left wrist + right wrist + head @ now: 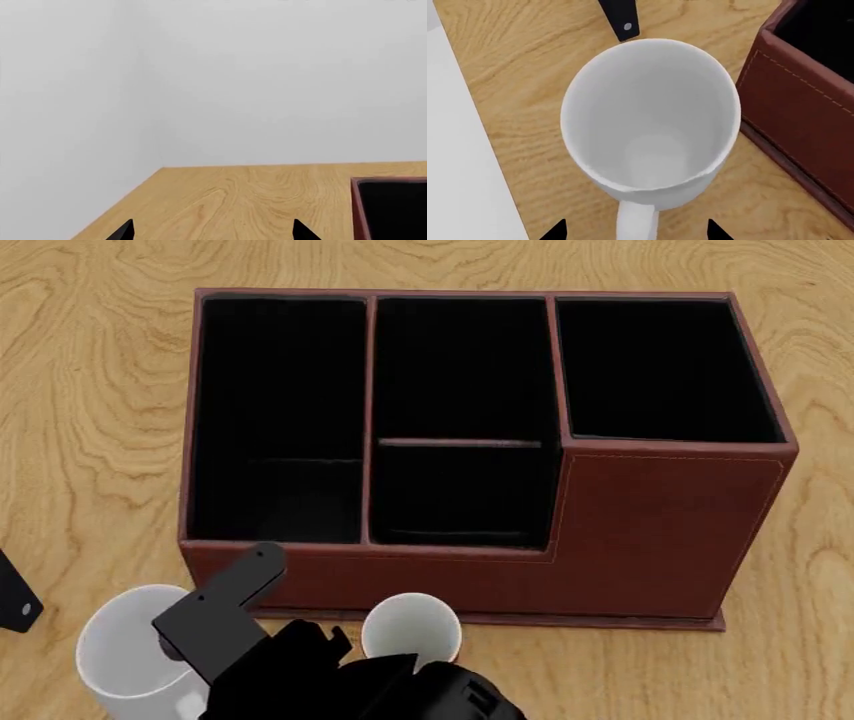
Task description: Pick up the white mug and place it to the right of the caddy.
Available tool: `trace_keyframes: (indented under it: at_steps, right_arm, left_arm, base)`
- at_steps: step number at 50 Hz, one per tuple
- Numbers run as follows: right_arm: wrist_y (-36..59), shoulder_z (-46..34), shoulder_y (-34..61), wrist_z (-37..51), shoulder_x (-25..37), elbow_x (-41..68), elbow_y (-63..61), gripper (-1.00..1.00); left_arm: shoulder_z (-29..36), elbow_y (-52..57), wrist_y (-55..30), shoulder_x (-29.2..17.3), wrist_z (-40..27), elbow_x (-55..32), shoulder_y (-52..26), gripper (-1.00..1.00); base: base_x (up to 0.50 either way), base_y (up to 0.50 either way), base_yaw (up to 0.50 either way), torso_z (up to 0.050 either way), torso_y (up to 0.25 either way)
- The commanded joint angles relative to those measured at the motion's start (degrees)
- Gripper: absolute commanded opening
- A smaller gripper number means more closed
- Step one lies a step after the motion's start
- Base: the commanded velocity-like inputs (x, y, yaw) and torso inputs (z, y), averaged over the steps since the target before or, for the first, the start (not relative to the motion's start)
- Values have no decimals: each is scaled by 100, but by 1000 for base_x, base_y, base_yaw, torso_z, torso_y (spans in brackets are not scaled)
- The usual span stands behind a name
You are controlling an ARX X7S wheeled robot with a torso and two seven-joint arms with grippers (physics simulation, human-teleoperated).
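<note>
Our right gripper (636, 231) hangs directly over the white mug (650, 120). In the right wrist view only its two dark fingertips (554, 232) poke in, set wide apart on either side of the mug's handle (636, 222), not touching it; jaws spread, nothing held. In the head view that arm's black body (267, 640) covers the mug's right part, so we see only the white rim and wall (127, 655) at the lower left.

The white mug stands upright on the wooden table (94, 390), mouth up, empty inside, just in front of the caddy's left front corner. The right wrist view shows the caddy's stitched brown wall (800, 125) just beside the mug, a thin gap of table between them. A second, smaller mug (411, 630) with a white interior stands upright to the right of the white one, just beside the caddy's front wall; its outside is hidden from us.

The caddy (667, 530) is a reddish-brown box with black-lined compartments, its right section taller.

Our left gripper (213, 231) shows only two dark tips, well apart and empty, above bare table, with a corner of the caddy (357, 210) at the edge and pale walls (267, 75) beyond. A black tab (16, 600) shows at the head view's left edge; we cannot tell what it belongs to.
</note>
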Motion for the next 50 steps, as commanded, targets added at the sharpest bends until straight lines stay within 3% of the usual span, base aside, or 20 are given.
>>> trace_keyframes:
  at_steps: [1,50]
  right_arm:
    - [-115,-130,68,-104,-86,-75,194,100]
    - [-381,-606,22,-334,-265,-74,783,100]
  left_arm:
    - [-47,55,-38,-49,-42,-83,-27,100]
    - [10,-68,180,-117,-71,-76,53,100]
  base:
    - [0,0,0,0,0]
    - [0,0,0,0,0]
